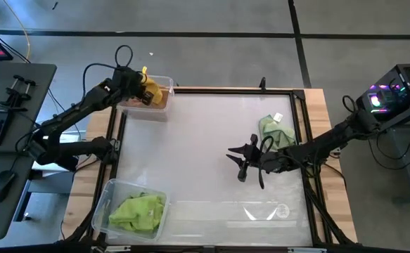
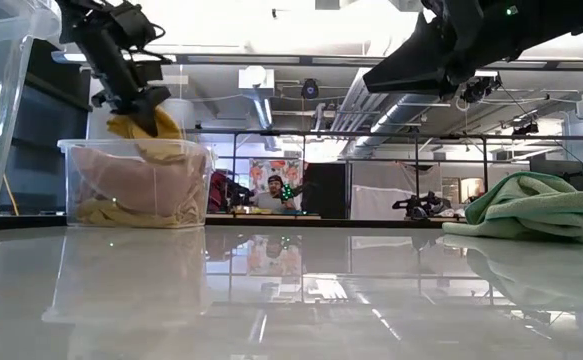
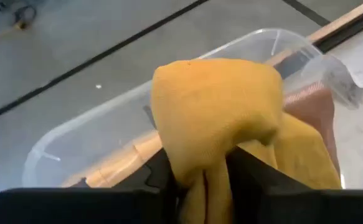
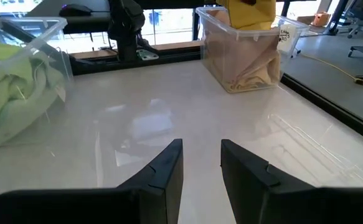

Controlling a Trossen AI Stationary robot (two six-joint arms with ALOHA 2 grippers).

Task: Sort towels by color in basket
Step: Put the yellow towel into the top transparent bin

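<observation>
At the table's far left corner, the left gripper [image 1: 143, 85] hangs over a clear bin [image 1: 164, 86] with its fingers clamped on a mustard towel [image 3: 215, 118]. In the low view the towel [image 2: 143, 125] droops from the gripper [image 2: 143, 108] down to the bin's rim [image 2: 136, 146], where it meets the cloths already inside. Those cloths are a pink-brown towel [image 2: 136, 180] filling most of the bin and a yellow one [image 2: 106, 212] along its floor. The left wrist view shows the mustard fold bunched between the 2 dark fingers [image 3: 159, 177], with the pink-brown cloth [image 3: 312, 102] just behind it in the bin [image 3: 75, 134].

A second clear bin [image 1: 106, 200] sits at the near left corner and holds a lime towel [image 1: 138, 211]. The right wrist view shows this bin [image 4: 47, 28] and towel [image 4: 13, 81] across the bare white tabletop [image 4: 187, 106].

The right gripper [image 1: 242, 163] hovers above the table right of the middle, pointing toward the left side, with nothing in it. Its fingers [image 4: 165, 165] stand parted with a clear gap between them. Just behind it, toward the far right edge, a sage towel [image 1: 273, 130] lies crumpled on the table [image 1: 197, 140] with a small white tag showing. In the low view it rests as a low heap [image 2: 531, 205] at the right.
</observation>
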